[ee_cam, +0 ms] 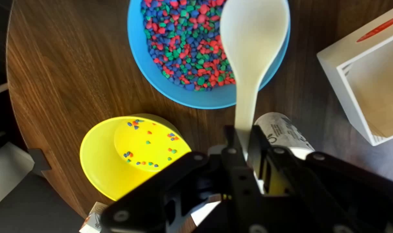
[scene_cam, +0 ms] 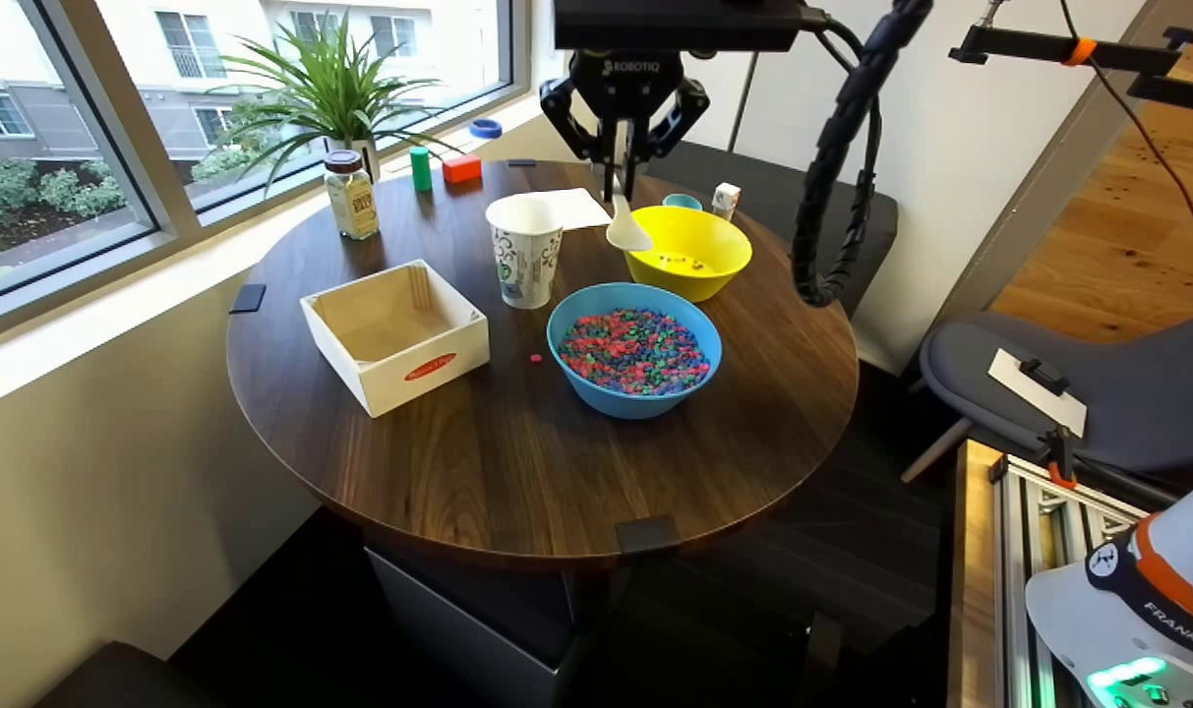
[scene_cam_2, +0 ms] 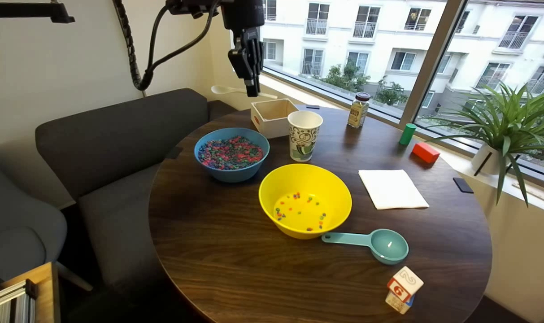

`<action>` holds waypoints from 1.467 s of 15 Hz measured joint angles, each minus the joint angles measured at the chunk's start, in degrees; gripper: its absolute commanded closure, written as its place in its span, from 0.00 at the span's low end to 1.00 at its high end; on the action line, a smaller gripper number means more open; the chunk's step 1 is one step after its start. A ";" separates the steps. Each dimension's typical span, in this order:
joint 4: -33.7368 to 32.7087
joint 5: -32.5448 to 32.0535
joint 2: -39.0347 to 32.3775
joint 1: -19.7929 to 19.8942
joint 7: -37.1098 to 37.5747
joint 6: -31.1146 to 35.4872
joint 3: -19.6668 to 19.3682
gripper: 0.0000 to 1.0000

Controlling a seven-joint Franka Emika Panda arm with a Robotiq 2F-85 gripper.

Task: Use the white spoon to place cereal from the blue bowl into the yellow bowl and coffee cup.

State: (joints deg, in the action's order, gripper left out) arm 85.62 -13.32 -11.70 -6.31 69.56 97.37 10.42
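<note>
**Gripper [ee_cam: 243, 136] clamped on spoon [ee_cam: 253, 38], no cereal [scene_cam: 635, 349] seen on it**

Fingers [ee_cam: 230, 145] pinched on the handle [ee_cam: 245, 110], a stub of it sticking out past them. Spoon is up in the air over the table [scene_cam_2: 231, 278], clear of everything on it. Looks plastic: should be light, stiff, smooth, not very fragile. Slim handle may twist or slide if pushed hard into the heap. Handle is the right hold; leave the scooping end free.

Blue bowl [scene_cam: 621, 405] sits in from the table's edge, holds the heap; loose bits, likely to roll off the spoon. One pink bit [scene_cam: 536, 358] lies on the table near it. Cup [scene_cam_2: 302, 143] upright near both bowls, probably paper, easy to tip; its inside bottom is hidden. Yellow bowl [scene_cam_2: 307, 179] has just a few scattered bits. Box [scene_cam: 439, 369] nearer the table's edge.
</note>
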 measured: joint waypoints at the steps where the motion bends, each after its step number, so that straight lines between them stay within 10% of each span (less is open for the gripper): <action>1: 2.21 0.57 1.24 -0.11 -0.05 0.47 -0.59 0.97; 14: 26.71 1.91 16.34 0.80 -6.30 4.24 -4.49 0.86; 22: 28.52 2.13 16.82 1.61 -7.11 4.08 -4.88 0.97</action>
State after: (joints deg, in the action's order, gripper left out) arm 114.13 -11.20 5.12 -4.70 62.45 101.45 5.54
